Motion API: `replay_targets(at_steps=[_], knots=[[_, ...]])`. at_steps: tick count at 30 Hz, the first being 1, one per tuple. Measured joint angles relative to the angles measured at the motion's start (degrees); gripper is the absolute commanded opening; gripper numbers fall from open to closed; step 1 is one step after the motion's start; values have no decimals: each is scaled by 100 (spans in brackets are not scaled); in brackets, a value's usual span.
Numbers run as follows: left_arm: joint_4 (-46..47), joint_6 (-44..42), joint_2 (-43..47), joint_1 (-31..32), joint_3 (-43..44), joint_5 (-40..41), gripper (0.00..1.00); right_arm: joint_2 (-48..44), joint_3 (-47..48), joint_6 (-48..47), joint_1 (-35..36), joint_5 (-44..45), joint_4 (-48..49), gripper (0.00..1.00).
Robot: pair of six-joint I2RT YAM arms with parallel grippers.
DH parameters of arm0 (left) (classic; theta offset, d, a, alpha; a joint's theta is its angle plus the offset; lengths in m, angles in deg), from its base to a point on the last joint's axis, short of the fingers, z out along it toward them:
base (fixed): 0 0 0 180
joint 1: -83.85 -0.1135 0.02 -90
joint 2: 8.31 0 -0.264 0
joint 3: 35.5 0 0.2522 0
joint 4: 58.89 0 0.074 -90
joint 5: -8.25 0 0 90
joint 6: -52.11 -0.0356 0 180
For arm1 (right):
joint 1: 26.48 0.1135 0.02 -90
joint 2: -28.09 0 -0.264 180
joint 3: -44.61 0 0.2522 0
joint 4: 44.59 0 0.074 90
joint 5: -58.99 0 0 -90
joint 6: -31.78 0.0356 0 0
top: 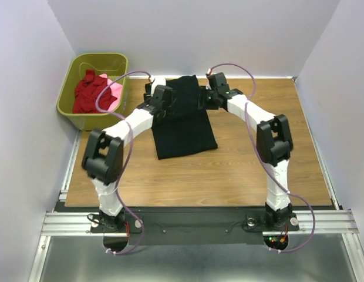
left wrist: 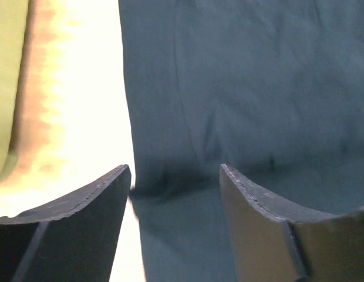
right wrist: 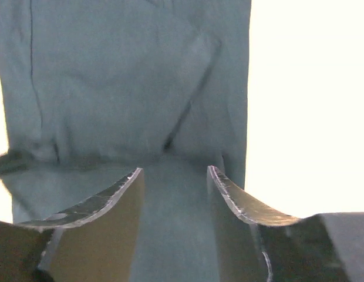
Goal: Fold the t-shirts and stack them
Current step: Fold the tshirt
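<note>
Black t-shirt (top: 185, 120) lies flat just right of the basket (top: 69, 97), so we hold the left gripper (left wrist: 175, 170) and right gripper (right wrist: 174, 170), jaws spread, over its left and right sides, likely to pinch and fold it.

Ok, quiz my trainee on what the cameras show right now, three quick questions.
1. True or false: the black shirt lies on the table, outside the basket.
2. What sits in the basket? A) a red shirt and a pink shirt B) a blue towel C) a pair of socks
3. Fill in: the cloth between the fingers of the left end effector and of the right end effector belongs to the ___ shirt.
Key: 1 true; 2 A; 3 black.
</note>
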Motion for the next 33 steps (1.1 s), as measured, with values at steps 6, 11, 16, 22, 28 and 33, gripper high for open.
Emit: replay_targets(at_steps=[6, 11, 16, 22, 28, 33], knots=[[-28, 553, 1880, 17, -1475, -885, 73, -1292, -1659, 195, -116, -1220, 227, 57], [192, 986, 2817, 44, -2448, -1886, 63, -1941, -2909, 369, -105, -2358, 702, 56], [240, 1213, 2406, 90, -2830, -2651, 54, -1930, -3475, 485, -96, -3239, 1163, 54], [243, 1379, 1794, 101, -2887, -3012, 51, -1665, -4079, 658, -317, -4116, 1899, 51], [260, 1495, 1399, -103, -3101, -3340, 50, -1338, -4994, 1145, -1255, -5034, 2564, 50], [345, 1499, 1335, -273, -3099, -3663, 50, -1272, -5340, 1543, -1720, -5410, 3003, 50]])
